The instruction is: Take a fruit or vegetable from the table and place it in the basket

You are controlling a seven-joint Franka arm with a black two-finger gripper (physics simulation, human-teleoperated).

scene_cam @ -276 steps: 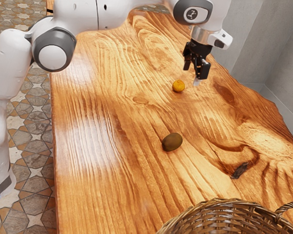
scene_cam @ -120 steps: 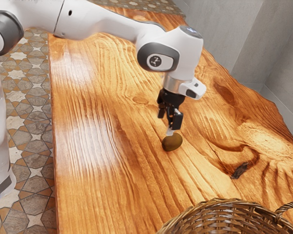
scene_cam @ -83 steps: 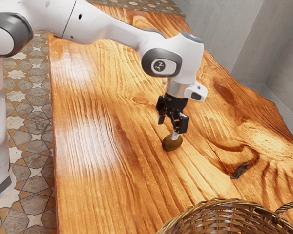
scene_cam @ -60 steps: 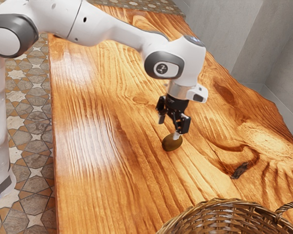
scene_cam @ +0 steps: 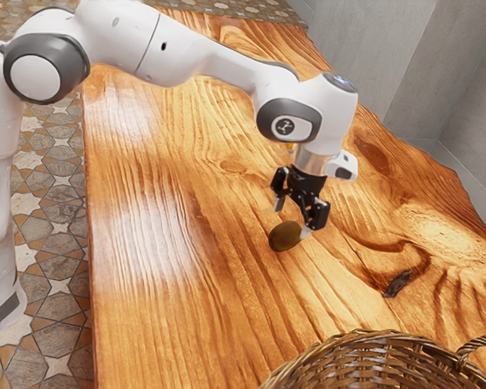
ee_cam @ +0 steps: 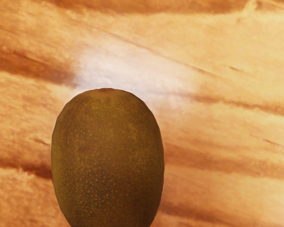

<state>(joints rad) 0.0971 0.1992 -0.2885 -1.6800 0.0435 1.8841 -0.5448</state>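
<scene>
Poised low over the kiwi (scene_cam: 285,236), with the gripper (scene_cam: 292,220) spread apart and clamped on nothing. Still to be picked up: the kiwi, lying on the worktop (scene_cam: 162,267). Well apart from the kiwi, toward the exterior view's right, the basket (scene_cam: 364,334). Just beside the kiwi, one fingertip (scene_cam: 306,232); cannot tell about contact.

Probably at the lining-up step, early in the task. Likely to go wrong by descending off-centre: could press a tip onto the rounded skin and roll the kiwi away. Closing too high or near one end might pinch only a curved bit and shoot the kiwi loose. Better to centre over the kiwi first, then lower and squeeze evenly. Later, a shallow grip could mean dropping the kiwi short of the basket.
</scene>
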